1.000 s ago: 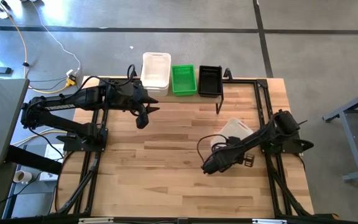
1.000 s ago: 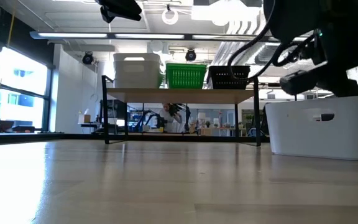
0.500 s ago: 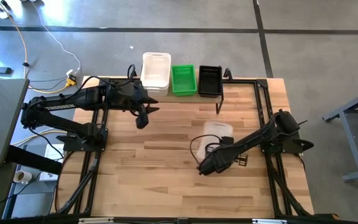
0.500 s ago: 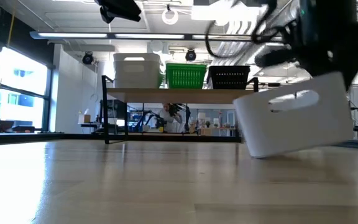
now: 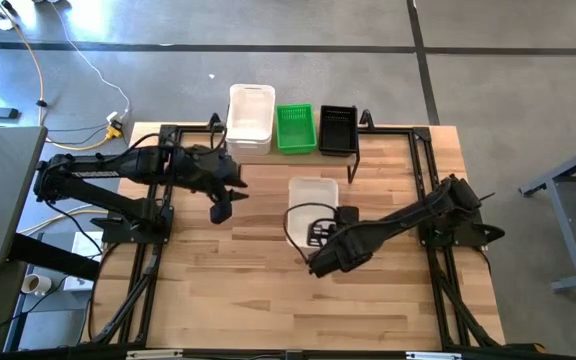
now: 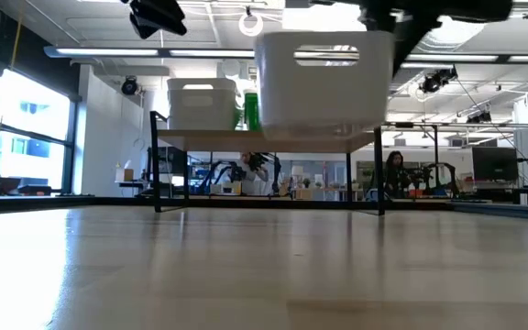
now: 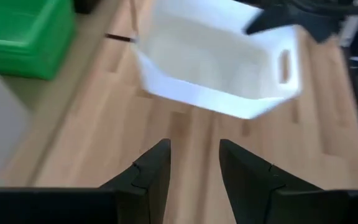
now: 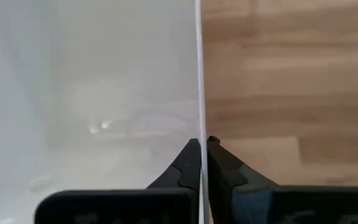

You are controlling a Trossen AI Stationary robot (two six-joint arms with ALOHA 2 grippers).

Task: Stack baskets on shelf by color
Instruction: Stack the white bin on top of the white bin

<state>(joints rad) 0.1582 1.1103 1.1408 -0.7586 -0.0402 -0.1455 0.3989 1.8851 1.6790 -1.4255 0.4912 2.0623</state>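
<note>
The shelf (image 6: 264, 139) stands at the table's far edge. On it rest a white basket (image 5: 251, 112), a green basket (image 5: 295, 127) and a black basket (image 5: 338, 127). Another white basket (image 5: 313, 198) hangs in the air above mid-table, and in the low view this basket (image 6: 324, 78) hides part of the shelf's row. My right gripper (image 5: 321, 236) is shut on its right wall. My left gripper (image 7: 194, 163) hovers open to the left of it, holding nothing; in the high view it (image 5: 221, 210) is over the table's left half. My right gripper pinches the white basket's thin wall at its rim (image 8: 199, 106), one finger inside the basket and one outside. The fingers come slanting down from the near right side. The basket hangs about level, mouth up, lifted clear of the table.
Bare wooden tabletop (image 5: 258, 290) lies in front of the shelf. Black frame rails (image 5: 428, 180) run along both sides. Beyond the table, people and benches (image 6: 392, 174) show in the room.
My right gripper has lifted the white basket off the table at the right. It carried the basket up and toward the left and far edge, nearer the shelf. The basket tipped on the way and now hangs level. My left gripper swung slightly toward the near edge.
</note>
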